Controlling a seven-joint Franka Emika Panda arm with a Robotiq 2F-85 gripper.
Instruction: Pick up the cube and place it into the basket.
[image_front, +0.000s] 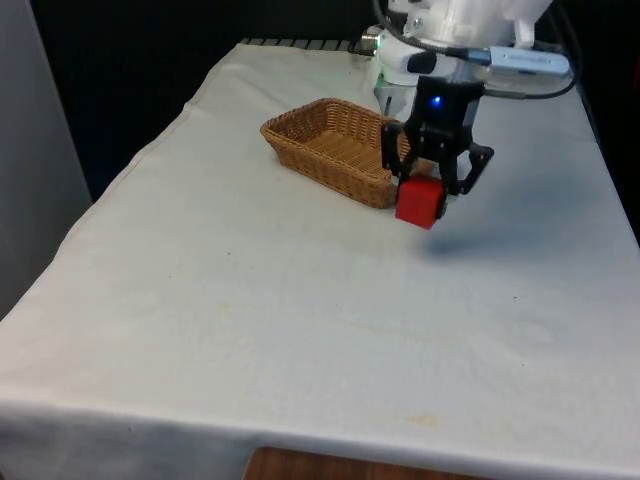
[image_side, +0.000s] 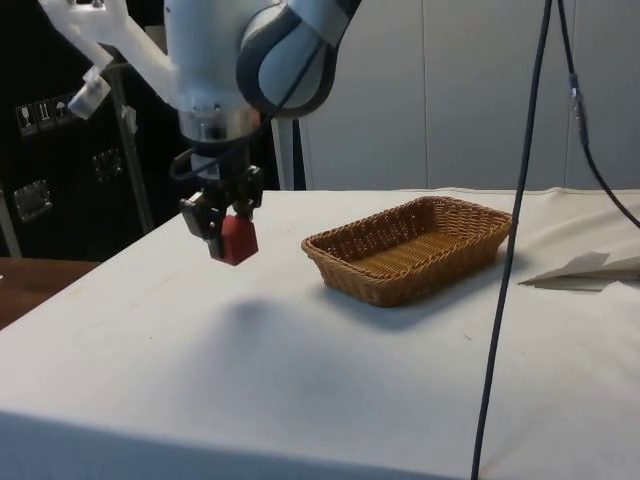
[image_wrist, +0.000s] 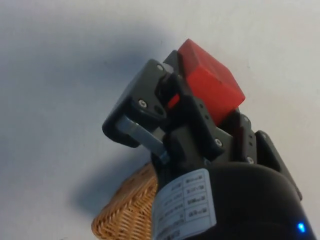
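front, side and wrist views of one moment. the black tool (image_front: 432, 185) hangs in the air above the desk (image_front: 300, 330), its two fingers clamped on the red cube (image_front: 419, 201), which is held clear of the white cloth (image_front: 200, 280); a soft shadow lies on the cloth beneath it. in the front view the cube shows just in front of the near corner of the wicker basket (image_front: 300, 150), at the front view's right end of that basket. the side view sets the tool (image_side: 228, 232) and the cube (image_side: 239, 239) apart from the basket (image_side: 400, 290), with bare cloth between them, and the cube hanging at about the height of the basket's rim. the cube is tilted, one corner pointing down. in the wrist view the cube (image_wrist: 210, 85) sits between the fingers (image_wrist: 145, 100), and a part of the basket (image_wrist: 125, 215) shows behind the tool (image_wrist: 190, 105). the white cloth is rumpled into a fold to the right of the basket in the side view.
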